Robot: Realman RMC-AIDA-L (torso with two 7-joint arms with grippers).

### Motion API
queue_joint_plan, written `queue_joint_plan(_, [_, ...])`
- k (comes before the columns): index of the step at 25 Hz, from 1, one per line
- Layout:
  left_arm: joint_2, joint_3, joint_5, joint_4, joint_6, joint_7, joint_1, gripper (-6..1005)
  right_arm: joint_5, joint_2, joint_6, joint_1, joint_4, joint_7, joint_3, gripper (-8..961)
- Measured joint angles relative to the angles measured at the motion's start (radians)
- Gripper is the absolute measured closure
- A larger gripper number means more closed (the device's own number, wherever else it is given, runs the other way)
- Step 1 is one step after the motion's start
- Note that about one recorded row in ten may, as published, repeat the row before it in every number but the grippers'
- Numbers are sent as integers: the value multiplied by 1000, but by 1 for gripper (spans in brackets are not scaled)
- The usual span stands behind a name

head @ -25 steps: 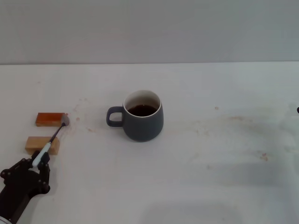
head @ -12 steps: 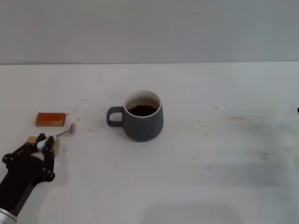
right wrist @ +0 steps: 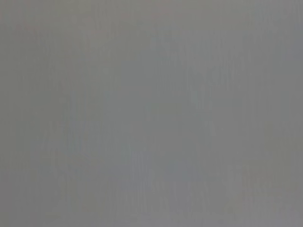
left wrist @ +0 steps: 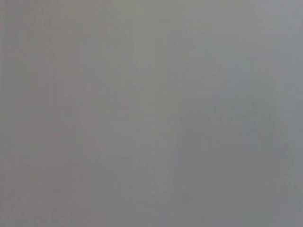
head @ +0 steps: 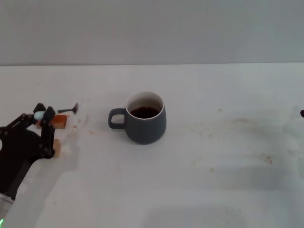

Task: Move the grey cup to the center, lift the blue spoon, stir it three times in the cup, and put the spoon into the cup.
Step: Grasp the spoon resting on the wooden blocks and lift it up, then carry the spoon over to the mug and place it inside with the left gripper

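Note:
The grey cup [head: 145,118] stands upright near the middle of the white table [head: 204,190], handle pointing left, dark liquid inside. My left gripper [head: 42,116] is at the left edge, raised above the table, shut on the pale-blue handle of the blue spoon [head: 61,111]. The spoon sticks out to the right, its metal bowl toward the cup, well left of the cup's handle. My right gripper shows only as a dark speck at the right edge [head: 302,113]. Both wrist views show plain grey.
An orange wooden block [head: 60,121] lies under the lifted spoon, partly hidden by my left gripper. A tan block [head: 57,147] lies just in front of it, mostly covered. Brown stains mark the table right of the cup.
My left gripper closed on the spoon's handle, lifted it off the blocks and rose, carrying the spoon up and slightly right. The cup has not moved.

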State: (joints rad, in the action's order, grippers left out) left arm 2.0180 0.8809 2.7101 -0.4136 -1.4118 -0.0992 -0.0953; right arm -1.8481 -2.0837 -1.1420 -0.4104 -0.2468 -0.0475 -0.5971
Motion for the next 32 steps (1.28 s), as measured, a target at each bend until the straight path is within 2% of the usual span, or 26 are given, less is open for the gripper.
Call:
queue_joint_plan(4, [-23,3,38,-52,10,-9,-12,853,3,-1,0,5,0,0,0,954])
queue_joint_plan(6, [-41,2,58,-89,33,-31,-19,854,5,-1,-1,11,0,0,-4,954])
queue_joint_plan(11, [-61,6,114,-157,63,-54,-23,856,5,-1,-3,25,5,0,-14,954])
queue_joint_plan(13, [-78,6,142,-215,106,-66,-17,856,5,-1,-4,30,8,0,-23,954])
queue_joint_plan(15, [-78,6,142,-215,106,-66,-17,856,6,0,-4,37,10,0,-32,955])
queue_joint_plan(18, [-110,2,177,-336,223,-73,-2,855,5,1,-4,46,12,0,-39,955])
queue_joint_plan(24, [-135,-12,178,-396,285,-82,-7,855,5,1,-5,57,21,0,-59,955])
queue_joint_plan(25, [-150,-27,179,-442,333,-82,-10,855,5,0,-5,58,21,0,-59,955])
queue_joint_plan(32, [-167,-62,180,-527,428,-72,-20,856,5,0,-7,66,25,0,-59,955])
